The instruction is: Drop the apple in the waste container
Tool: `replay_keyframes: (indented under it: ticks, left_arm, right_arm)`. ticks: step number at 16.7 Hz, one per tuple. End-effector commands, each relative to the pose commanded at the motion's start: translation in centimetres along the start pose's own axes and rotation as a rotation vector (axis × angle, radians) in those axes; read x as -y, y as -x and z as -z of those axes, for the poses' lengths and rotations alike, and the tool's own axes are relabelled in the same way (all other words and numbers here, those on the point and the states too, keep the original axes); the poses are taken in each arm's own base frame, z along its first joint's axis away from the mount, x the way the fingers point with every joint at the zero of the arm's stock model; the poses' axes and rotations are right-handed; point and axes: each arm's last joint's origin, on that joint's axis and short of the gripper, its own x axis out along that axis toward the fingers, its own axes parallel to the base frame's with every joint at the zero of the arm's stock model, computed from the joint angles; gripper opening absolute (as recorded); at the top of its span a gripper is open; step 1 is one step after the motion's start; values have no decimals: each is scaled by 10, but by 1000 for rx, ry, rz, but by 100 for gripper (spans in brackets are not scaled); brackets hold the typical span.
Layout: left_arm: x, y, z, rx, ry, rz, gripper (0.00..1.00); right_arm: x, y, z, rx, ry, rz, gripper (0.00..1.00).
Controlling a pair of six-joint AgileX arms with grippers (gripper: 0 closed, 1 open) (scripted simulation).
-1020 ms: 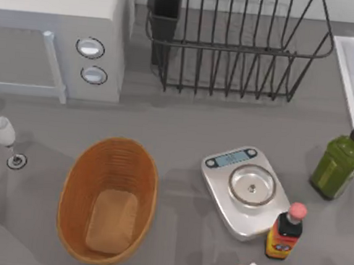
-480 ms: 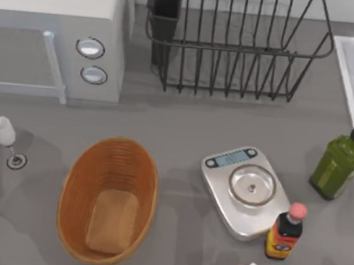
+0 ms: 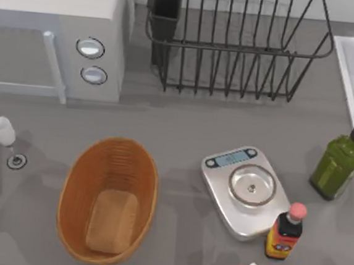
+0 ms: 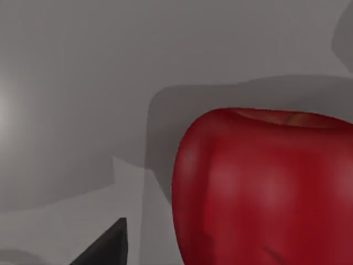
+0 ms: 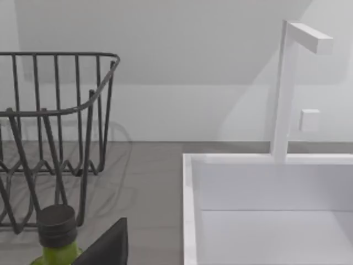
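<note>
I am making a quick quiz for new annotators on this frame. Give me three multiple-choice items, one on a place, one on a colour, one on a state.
1. Where does the waste container sit in the top view?
A. Left of the kitchen scale
B. Inside the black wire rack
C. Right of the green bottle

2. What colour is the apple in the left wrist view?
A. Green
B. Red
C. Yellow

3. What is the state of the waste container?
A. The apple lies in it
B. Tipped on its side
C. Upright, with only its tan base showing inside

Answers: 1 A, the basket is at the table's left, the scale right of it. 2 B, its skin is glossy red. 3 C, nothing lies on the tan base.
</note>
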Motion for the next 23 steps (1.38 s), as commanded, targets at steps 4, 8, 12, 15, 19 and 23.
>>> replay_keyframes:
  ticks: [4,8,12,15,19,23]
  left_arm:
    - [-5,-28,-6,2,-2,-2,100]
    - [-8,-31,-11,4,-3,-4,100]
    - [-8,-31,-11,4,-3,-4,77]
    - [-8,-31,-11,4,-3,-4,55]
    - [-8,-31,-11,4,-3,-4,25]
    - [-8,-31,-11,4,-3,-4,0]
  right_arm:
    - [0,0,0,0,0,0,100]
    - [0,0,0,0,0,0,100]
    - [0,0,0,0,0,0,100]
    - [0,0,0,0,0,0,100]
    - [0,0,0,0,0,0,100]
    - [0,0,0,0,0,0,100]
